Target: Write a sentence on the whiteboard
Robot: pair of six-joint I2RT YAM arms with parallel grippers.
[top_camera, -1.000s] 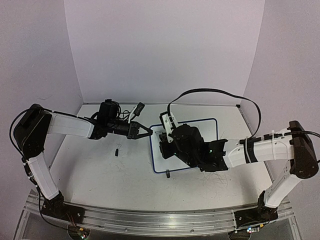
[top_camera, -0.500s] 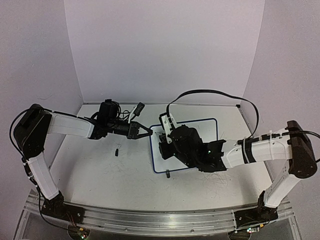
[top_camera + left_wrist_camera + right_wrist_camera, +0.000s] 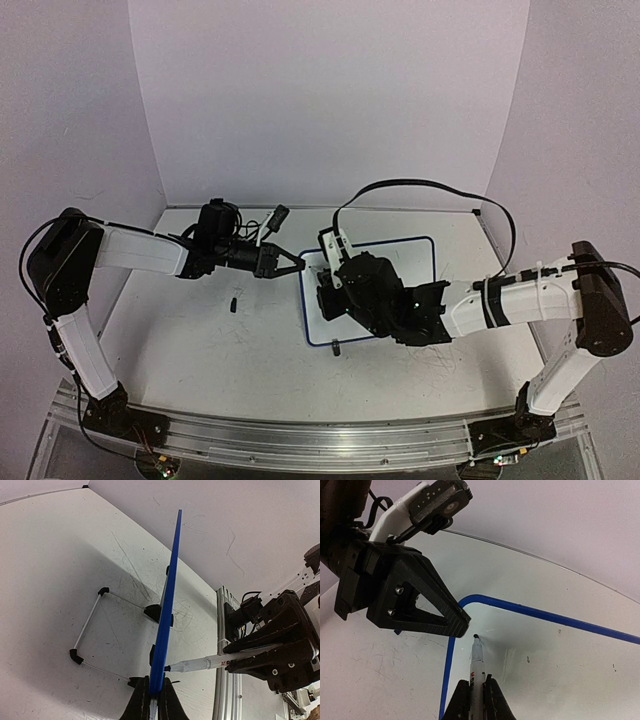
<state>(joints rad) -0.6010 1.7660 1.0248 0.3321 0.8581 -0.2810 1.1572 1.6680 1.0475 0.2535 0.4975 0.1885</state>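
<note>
At the middle of the scuffed table (image 3: 200,340), your left gripper (image 3: 296,266) pinches the whiteboard (image 3: 420,262) by its left edge, jaws closed tight on the thin blue frame (image 3: 167,605), which the left wrist view shows edge-on between the fingers. Your right gripper (image 3: 476,692) is clamped around a white marker (image 3: 478,662), whose dark tip appears to touch the board just inside its far left corner, close beside the left gripper's finger. The whiteboard stands propped up on the table right of centre, one black clip foot (image 3: 335,348) at its near edge. A small black piece (image 3: 232,302) lies on the table off the board's left side. From above, your right arm (image 3: 500,300) covers much of the writing surface, so whether the sentence is there you cannot tell.
</note>
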